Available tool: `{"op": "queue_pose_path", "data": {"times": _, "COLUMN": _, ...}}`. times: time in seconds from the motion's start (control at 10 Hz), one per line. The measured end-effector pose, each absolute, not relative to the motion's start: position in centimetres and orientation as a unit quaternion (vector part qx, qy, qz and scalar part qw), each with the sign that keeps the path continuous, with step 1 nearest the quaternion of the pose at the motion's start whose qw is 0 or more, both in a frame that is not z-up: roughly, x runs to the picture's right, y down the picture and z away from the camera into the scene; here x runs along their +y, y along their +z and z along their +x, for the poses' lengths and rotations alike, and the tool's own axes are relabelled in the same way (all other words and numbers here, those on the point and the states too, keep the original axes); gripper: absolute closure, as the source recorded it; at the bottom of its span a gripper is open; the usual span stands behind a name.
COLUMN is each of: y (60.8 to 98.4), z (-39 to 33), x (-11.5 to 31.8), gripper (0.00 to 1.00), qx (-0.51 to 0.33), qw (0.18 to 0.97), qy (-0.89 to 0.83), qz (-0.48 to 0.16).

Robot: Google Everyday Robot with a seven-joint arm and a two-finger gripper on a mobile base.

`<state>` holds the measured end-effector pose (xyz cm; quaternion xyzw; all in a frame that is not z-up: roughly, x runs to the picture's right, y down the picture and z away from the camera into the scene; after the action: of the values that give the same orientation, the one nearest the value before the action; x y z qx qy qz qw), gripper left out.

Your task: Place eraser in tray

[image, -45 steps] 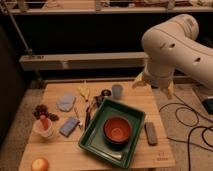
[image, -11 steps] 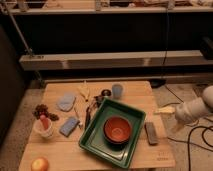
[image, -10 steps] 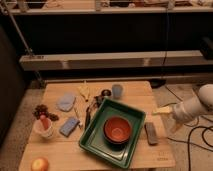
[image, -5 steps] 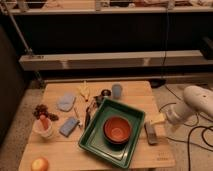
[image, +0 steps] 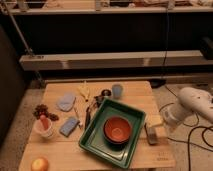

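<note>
Just R of tray (image: pixel 100 144), gripper (image: pixel 155 123) low over eraser (image: pixel 149 137); open, contact unclear.

orange bowl (image: pixel 118 129): I log it 3 o'clock off table (image: pixel 60 150) centre
blue cup (image: pixel 117 91): 1 o'clock
round fruit (image: pixel 40 164): 7 o'clock corner
light-blue block (image: pixel 69 126): 9 o'clock

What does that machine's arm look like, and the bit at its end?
The arm is white, smooth and rounded, built of thick tube-like sections. Its gripper, over the table's right edge by the eraser, looks pale cream. No markings show.
</note>
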<state>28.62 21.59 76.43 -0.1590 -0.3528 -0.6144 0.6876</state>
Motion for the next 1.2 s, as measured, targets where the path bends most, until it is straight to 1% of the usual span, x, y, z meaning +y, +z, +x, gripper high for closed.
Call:
{"op": "queue_pose_path", "data": {"times": 0.3, "y": 78.2, "z": 26.4, "x": 25.0, "gripper": 0.2, "qx": -0.346, "qw": 0.651, "qy": -0.657, "qz": -0.157}}
{"op": "queue_pose_path", "data": {"times": 1.2, "y": 78.3, "z": 26.1, "x": 25.0, "gripper": 0.2, "qx": -0.346, "qw": 0.649, "qy": -0.66, "qz": -0.155}}
